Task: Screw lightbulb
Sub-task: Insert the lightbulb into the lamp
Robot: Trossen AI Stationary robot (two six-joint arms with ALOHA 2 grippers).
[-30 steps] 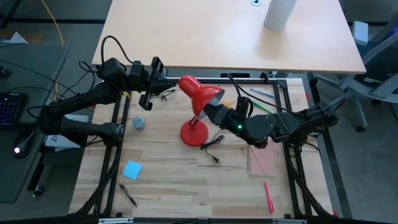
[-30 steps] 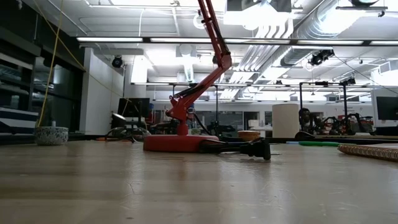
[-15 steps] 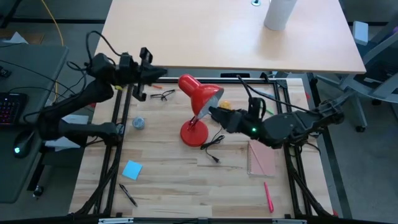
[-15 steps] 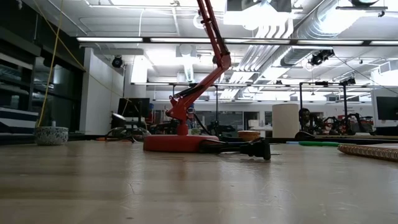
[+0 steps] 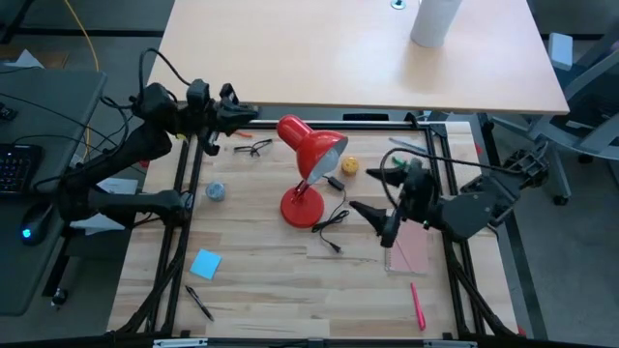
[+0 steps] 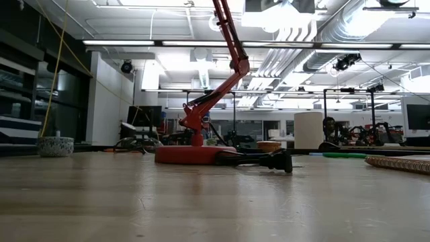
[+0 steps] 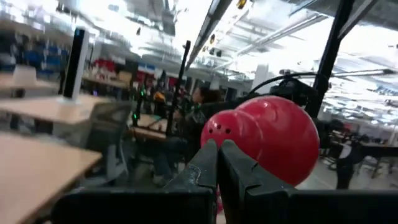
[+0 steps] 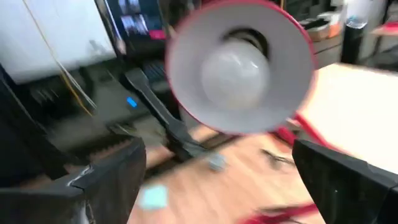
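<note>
The lightbulb (image 8: 239,74) sits inside the red lamp's shade (image 8: 193,93).

High view: the red lamp (image 5: 308,169) stands mid-tabletop; the left end effector (image 5: 247,113) hangs by the far edge, the right end effector (image 5: 372,198) just beside the lamp, toward the right edge. Low view: the lamp base (image 6: 191,154), arm and cord plug (image 6: 279,160) show. Left wrist view: fingers (image 7: 211,168) pressed together, facing the shade's back. Right wrist view: fingers (image 8: 112,174) spread wide, holding nothing, bulb ahead.

A robotics lab: exposed ceiling ducts (image 6: 289,47), strip lights, equipment racks (image 6: 349,114) behind the workbench (image 5: 261,266)
</note>
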